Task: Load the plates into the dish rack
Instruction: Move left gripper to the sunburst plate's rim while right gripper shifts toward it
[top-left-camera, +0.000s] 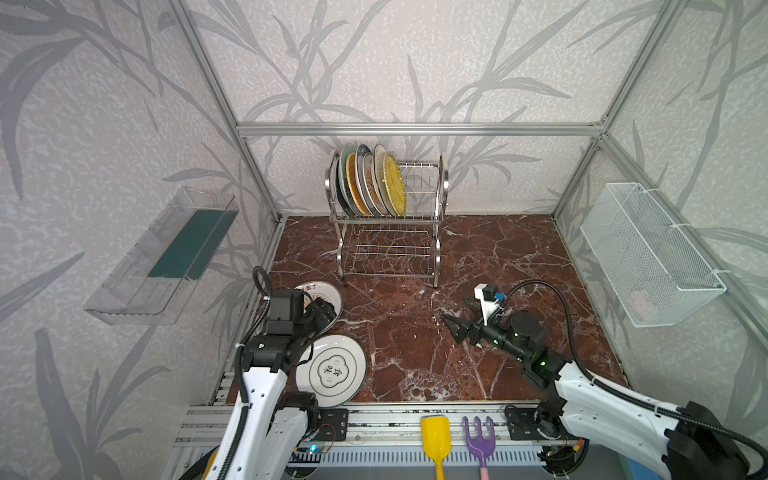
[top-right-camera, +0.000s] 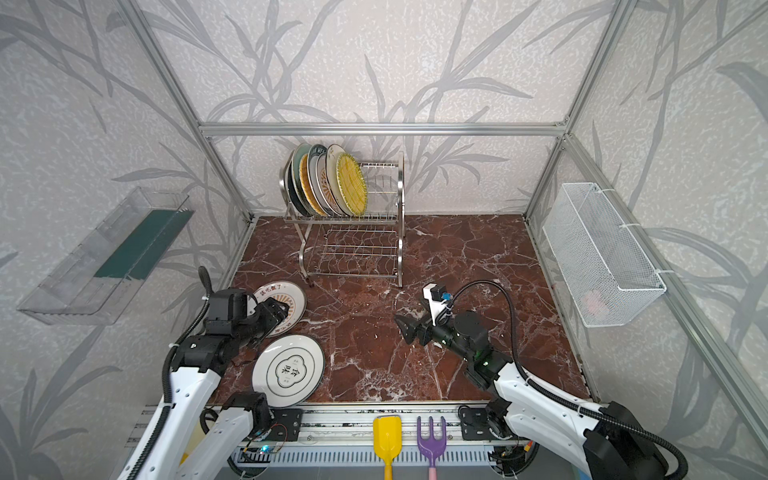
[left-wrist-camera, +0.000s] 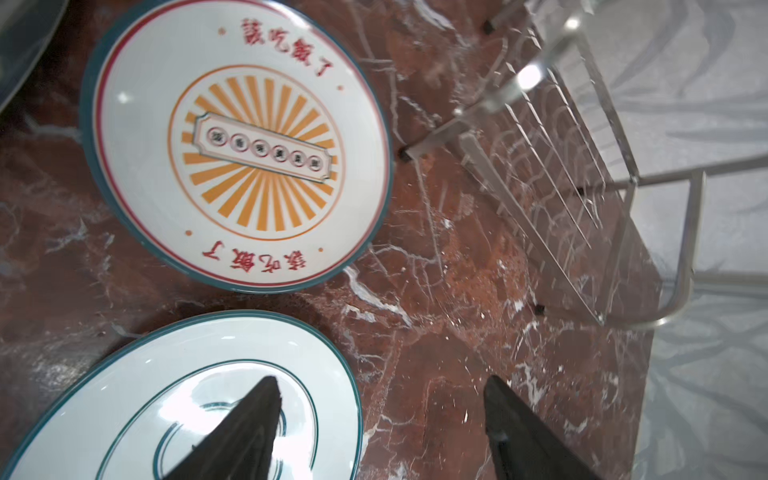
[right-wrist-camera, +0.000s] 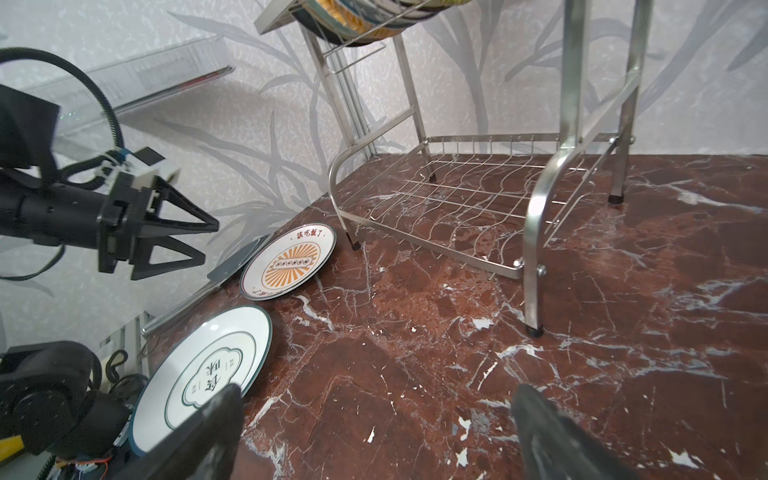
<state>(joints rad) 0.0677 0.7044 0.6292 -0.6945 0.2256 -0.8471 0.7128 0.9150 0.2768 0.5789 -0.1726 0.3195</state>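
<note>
Both the left gripper (right-wrist-camera: 210, 243) and right gripper (top-left-camera: 451, 328) are open and empty; next, one should grab a plate (top-left-camera: 331, 370) at lower left for the rack (top-left-camera: 415, 219).

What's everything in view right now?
racked plates: about seven, mixed colours, rack's top tier
sunburst plate: one, white-orange, table front-left
character plate: one, white, beside it, nearer
dish rack: one, steel, back centre
clear tray: one, left wall
mesh basket: one, white, right wall
shovel: one, yellow, front rail
fork: one, purple, front rail
table: one, red-brown marble
left tool: open, over sunburst plate
right tool: open, empty, mid-table
</note>
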